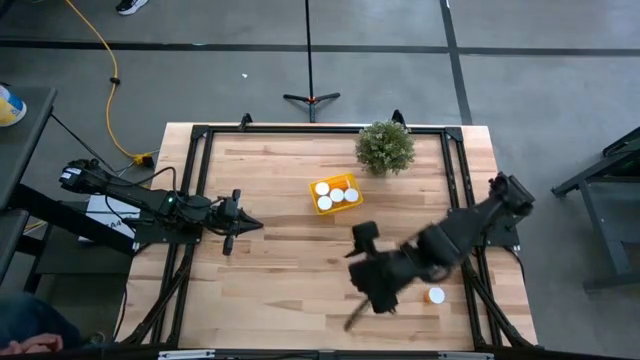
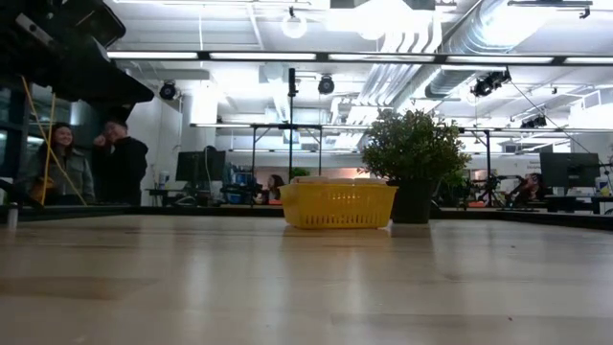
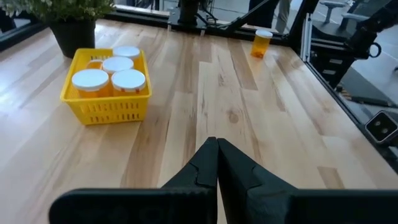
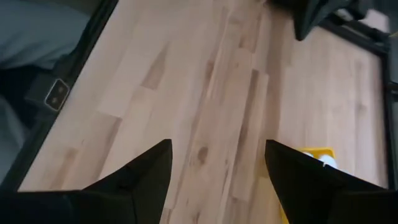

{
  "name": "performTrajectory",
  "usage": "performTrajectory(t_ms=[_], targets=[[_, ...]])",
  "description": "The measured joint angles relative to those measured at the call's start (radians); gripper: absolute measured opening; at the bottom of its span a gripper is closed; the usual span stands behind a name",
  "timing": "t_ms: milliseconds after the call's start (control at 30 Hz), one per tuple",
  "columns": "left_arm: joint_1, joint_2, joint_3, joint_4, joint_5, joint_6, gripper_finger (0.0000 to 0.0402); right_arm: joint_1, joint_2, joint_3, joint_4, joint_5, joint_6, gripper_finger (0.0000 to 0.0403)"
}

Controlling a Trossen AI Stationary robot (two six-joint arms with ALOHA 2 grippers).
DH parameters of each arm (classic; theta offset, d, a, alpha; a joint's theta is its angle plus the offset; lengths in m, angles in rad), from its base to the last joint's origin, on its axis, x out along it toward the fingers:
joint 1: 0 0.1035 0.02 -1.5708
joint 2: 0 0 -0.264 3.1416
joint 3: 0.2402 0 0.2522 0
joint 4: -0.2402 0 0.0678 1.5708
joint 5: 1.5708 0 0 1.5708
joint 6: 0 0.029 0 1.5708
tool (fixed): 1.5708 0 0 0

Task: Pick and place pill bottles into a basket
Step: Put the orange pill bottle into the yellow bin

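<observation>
The yellow basket (image 1: 335, 193) stands on the table in front of the plant and holds several orange pill bottles with white caps (image 3: 111, 73). It also shows in the low view (image 2: 337, 205). One more pill bottle (image 1: 435, 296) stands upright on the table near the right edge, also seen in the left wrist view (image 3: 262, 42). My right gripper (image 1: 352, 277) is open and empty above the table's near middle, left of that bottle; its wrist view (image 4: 217, 146) shows bare wood between the fingers. My left gripper (image 1: 245, 225) is shut and empty at the table's left side (image 3: 217, 149).
A bushy potted plant (image 1: 385, 147) stands at the far edge, right of the basket. A black frame (image 1: 200, 135) runs round the table. People stand in the room beyond the table (image 2: 91, 158).
</observation>
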Motion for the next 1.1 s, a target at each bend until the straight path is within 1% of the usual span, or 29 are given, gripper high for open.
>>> performTrajectory(t_ms=[67,200,333,467,533,667,867,967,1100], targets=[[0.000,0.000,0.000,0.005,0.000,0.015,0.0046,0.058,0.000,0.000,-0.011,0.070,0.062,0.0247],[0.000,0.000,0.000,0.038,-0.009,0.018,0.0046,0.163,0.000,0.000,-0.015,0.172,0.172,0.0247],[0.000,0.000,0.000,0.050,-0.011,0.019,0.0046,0.253,0.000,0.000,-0.015,0.241,0.274,0.0247],[0.000,0.000,0.000,0.049,-0.012,0.019,0.0046,0.326,0.001,0.000,-0.011,0.339,0.392,0.0247],[0.000,0.000,0.000,0.049,-0.012,0.019,0.0046,0.351,0.011,0.000,0.022,0.361,0.413,0.0247],[0.000,0.000,0.000,0.049,-0.012,0.018,0.0046,0.366,0.052,0.000,0.157,0.319,0.382,0.0247],[0.000,0.000,0.000,0.047,-0.013,0.012,0.0046,0.318,0.130,0.000,0.283,0.223,0.307,0.0247],[0.000,0.000,0.000,0.047,-0.013,0.012,0.0046,0.279,0.175,-0.001,0.329,0.147,0.270,0.0247],[0.000,0.000,0.000,0.047,-0.013,0.011,0.0046,0.205,0.224,-0.001,0.369,0.009,0.220,0.0247]])
